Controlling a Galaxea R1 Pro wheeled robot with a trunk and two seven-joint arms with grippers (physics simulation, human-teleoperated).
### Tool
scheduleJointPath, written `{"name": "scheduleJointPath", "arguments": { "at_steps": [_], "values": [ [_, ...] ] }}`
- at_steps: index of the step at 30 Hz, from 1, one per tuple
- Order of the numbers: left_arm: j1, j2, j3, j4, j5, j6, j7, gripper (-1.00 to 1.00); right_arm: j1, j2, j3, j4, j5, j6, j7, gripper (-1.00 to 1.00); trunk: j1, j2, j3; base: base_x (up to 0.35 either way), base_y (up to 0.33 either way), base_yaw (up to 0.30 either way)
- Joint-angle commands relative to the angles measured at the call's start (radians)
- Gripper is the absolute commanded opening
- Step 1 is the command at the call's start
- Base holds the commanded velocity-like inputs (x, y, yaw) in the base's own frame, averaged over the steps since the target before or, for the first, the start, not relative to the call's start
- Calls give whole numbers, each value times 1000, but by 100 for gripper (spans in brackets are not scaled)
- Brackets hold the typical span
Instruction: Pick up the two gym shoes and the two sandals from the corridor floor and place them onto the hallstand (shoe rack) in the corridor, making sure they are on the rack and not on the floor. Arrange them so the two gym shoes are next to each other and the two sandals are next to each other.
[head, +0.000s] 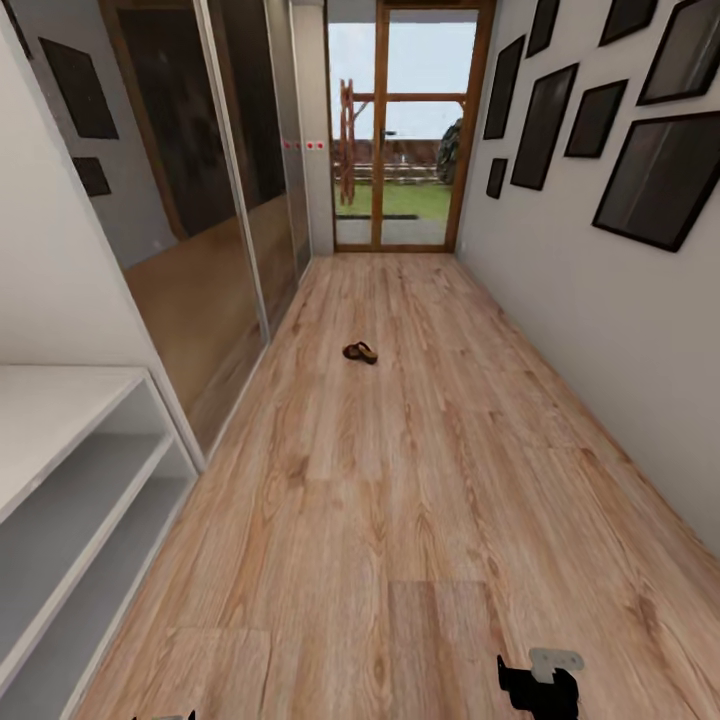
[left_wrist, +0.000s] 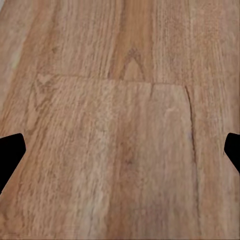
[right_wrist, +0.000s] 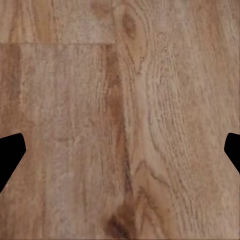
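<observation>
The head camera looks from high up forward and down along the corridor floor (head: 400, 480) toward the glass door (head: 405, 130). Both wrist cameras face straight down, close above the same planks, each framed by its spread jaws.

Corridor floor (head: 420, 480) wood-grain planks, matt; hallstand (head: 60, 470) smooth (pale grey).

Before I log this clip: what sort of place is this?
Likely a home entrance corridor: light wood-plank floor, pale grey open shoe rack, glazed wooden door onto a garden, one dark-brown sandal lying out.
</observation>
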Motion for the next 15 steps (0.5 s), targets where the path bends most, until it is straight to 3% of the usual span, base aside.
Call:
{"name": "scheduleJointPath", "arguments": {
  "at_steps": [1, 15],
  "values": [
    [-1, 0, 7, 1, 3, -1, -10, 100, 0, 3, -5, 8, 11, -3, -5, 100, 0, 0, -1, 339, -84, 0],
    [-1, 1, 8, 1, 4, -1, -10, 100, 60, 11, -5, 20, 11, -2, -4, 100, 0, 0, -1, 339, -85, 0]
  ]
}}
